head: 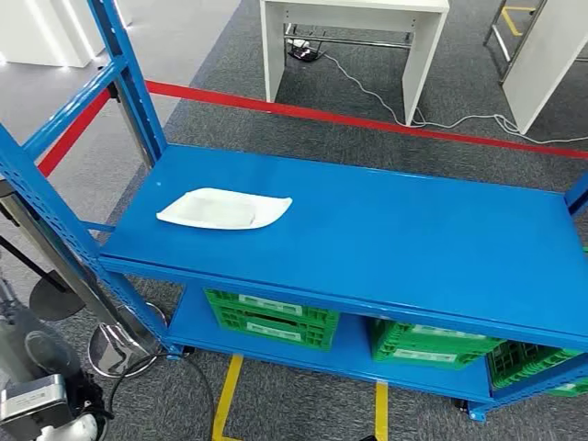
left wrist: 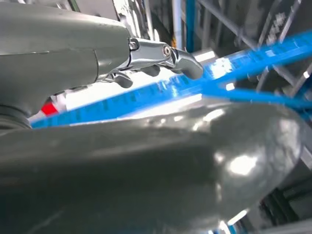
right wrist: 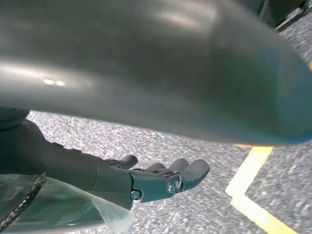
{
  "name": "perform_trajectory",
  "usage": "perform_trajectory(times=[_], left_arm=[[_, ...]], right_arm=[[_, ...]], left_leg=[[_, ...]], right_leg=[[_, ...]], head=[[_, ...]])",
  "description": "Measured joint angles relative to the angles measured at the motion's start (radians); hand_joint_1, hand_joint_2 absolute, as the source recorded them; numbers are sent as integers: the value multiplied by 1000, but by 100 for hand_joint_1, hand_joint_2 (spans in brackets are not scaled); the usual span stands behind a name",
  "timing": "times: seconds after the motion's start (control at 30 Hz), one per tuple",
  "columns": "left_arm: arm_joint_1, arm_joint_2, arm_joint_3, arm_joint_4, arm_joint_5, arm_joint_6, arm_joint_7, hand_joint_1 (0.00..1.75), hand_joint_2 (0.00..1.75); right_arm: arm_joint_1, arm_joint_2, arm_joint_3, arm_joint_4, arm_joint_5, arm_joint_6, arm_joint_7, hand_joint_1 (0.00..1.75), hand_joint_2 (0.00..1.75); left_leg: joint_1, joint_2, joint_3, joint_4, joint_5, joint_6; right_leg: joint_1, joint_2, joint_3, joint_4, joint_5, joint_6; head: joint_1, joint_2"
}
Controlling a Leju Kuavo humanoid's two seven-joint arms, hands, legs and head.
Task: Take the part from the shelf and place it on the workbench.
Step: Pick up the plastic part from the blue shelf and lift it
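Note:
A flat white part (head: 223, 209) with one pointed end lies on the top board of the blue shelf (head: 389, 239), toward its left end. My left hand (left wrist: 154, 56) hangs beside the shelf's blue beams, fingers stretched out and holding nothing. My right hand (right wrist: 162, 180) hangs over the grey carpet, fingers extended, nothing in it.
Green crates (head: 274, 317) stand on the shelf's lower board. Blue uprights (head: 131, 83) rise at the shelf's left end. A red floor line (head: 360, 119) and a white table (head: 354, 37) lie beyond. Yellow floor tape (head: 227, 395) runs in front of the shelf.

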Motion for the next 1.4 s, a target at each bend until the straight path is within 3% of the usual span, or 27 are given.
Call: perform_trajectory(times=[0.07,0.1,0.17,0.2,0.23,0.27,0.33,0.4,0.57,0.63,0.7,0.73,0.77,0.83,0.9,0.93,1.07,1.13,1.2,1.23,1.27,1.3,1.37,1.4], left_arm=[[0,0,-1,0,-1,0,0,0,0],[0,-1,-2,0,-2,0,0,0,0],[0,0,-6,0,-5,-1,5,0,0],[0,1,-7,1,-6,-2,12,0,0],[0,2,-9,1,-10,-4,22,0,0],[0,4,-11,1,-14,-8,34,0,0],[0,8,-15,3,-21,-24,63,0,0],[-2,13,-18,6,-20,-56,101,0,0],[-24,51,-19,36,-23,-193,199,0,0],[-36,68,-19,50,-26,-212,209,0,0],[-42,79,-19,64,-27,-215,212,0,87],[-42,84,-19,70,-27,-216,213,0,131],[-44,89,-19,75,-31,-222,216,0,175],[-54,102,-20,85,-49,-256,235,0,175],[-85,126,-22,105,-75,-317,266,0,175],[-108,141,-22,121,-86,-349,280,0,175],[-236,202,-17,220,-132,-437,309,0,175],[-314,225,-15,286,-157,-460,319,0,175],[-391,243,-14,361,-177,-475,334,0,175],[-427,250,-13,403,-189,-477,341,0,175],[-465,255,-13,448,-204,-475,346,0,175],[-503,259,-13,494,-219,-471,349,0,175],[-579,264,-13,586,-246,-463,348,0,175],[-616,266,-13,631,-259,-460,346,0,175]], right_arm=[[-2,0,0,0,0,1,0,0,0],[-3,0,0,0,0,3,0,0,0],[-2,0,1,0,0,5,0,0,0],[-1,0,1,1,0,6,0,0,0],[0,0,1,1,0,6,0,0,0],[1,0,1,1,0,7,0,0,0],[1,0,1,1,-1,8,0,0,0],[1,1,1,2,-3,9,0,0,0],[2,2,1,2,-3,14,3,0,0],[0,3,1,2,-3,15,3,0,0],[-1,3,1,2,-3,16,3,0,0],[0,3,0,2,-2,17,3,0,0],[0,4,0,2,-2,19,3,0,0],[1,4,1,2,4,27,3,0,0],[-1,4,1,2,12,38,2,0,0],[-3,4,1,2,17,42,2,0,0],[-8,3,12,2,36,57,1,0,0],[-9,3,20,2,48,63,2,0,0],[-9,2,26,2,59,69,6,0,0],[-9,2,30,2,64,72,9,0,0],[-10,2,34,2,69,75,14,0,0],[-12,1,39,2,73,77,18,0,0],[-19,0,47,2,80,81,25,0,0],[-24,0,51,2,83,83,28,0,0]], left_leg=[[0,1,1,-5,2,6],[0,1,2,-9,3,13],[-3,2,1,-11,-2,21],[-5,2,2,-11,-5,24],[-7,1,5,-11,-9,26],[-9,0,9,-11,-14,27],[-10,-1,22,-11,-25,25],[-14,-2,31,-10,-35,17],[-14,-2,28,-1,-48,-7],[-11,-2,-13,86,-95,-17],[-8,-3,-79,213,-141,-24],[-7,-3,-100,248,-143,-26],[-5,-2,-105,247,-124,-27],[-3,-2,-66,140,-43,-27],[-4,-3,-18,24,5,-22],[-6,-4,-8,-3,8,-17],[-7,-5,-7,-23,7,6],[-5,-3,-5,-29,9,16],[-7,-2,-5,-28,8,20],[-7,-2,-4,-28,8,21],[-8,-2,-4,-28,7,21],[-8,-3,-2,-28,7,21],[-9,-3,1,-28,5,17],[-11,-3,1,-26,3,14]], right_leg=[[0,-4,-14,27,-19,3],[-1,-6,-37,70,-42,5],[0,-8,-116,198,-96,7],[0,-8,-157,255,-108,6],[0,-8,-186,283,-99,6],[1,-8,-198,272,-69,3],[2,-9,-179,163,30,-5],[6,-11,-148,63,89,-12],[4,-10,-128,21,101,-30],[1,-11,-122,15,103,-39],[1,-11,-120,14,100,-43],[1,-10,-118,15,98,-44],[1,-8,-115,15,96,-43],[1,-6,-105,15,89,-39],[4,-6,-103,17,81,-30],[6,-7,-105,17,79,-25],[4,-10,-118,30,70,-6],[3,-10,-164,114,28,0],[2,-10,-239,250,-21,2],[2,-10,-268,295,-27,2],[2,-11,-282,306,-13,1],[2,-11,-276,278,19,0],[2,-13,-227,151,98,-6],[3,-15,-200,90,121,-10]], head=[[0,0],[1,0],[1,0],[1,0],[0,0],[1,0],[1,0],[0,0],[-2,0],[-3,0],[-3,0],[-3,0],[-3,0],[-3,0],[-3,0],[-2,0],[-1,0],[3,0],[5,0],[5,0],[5,0],[6,0],[6,0],[5,0]])
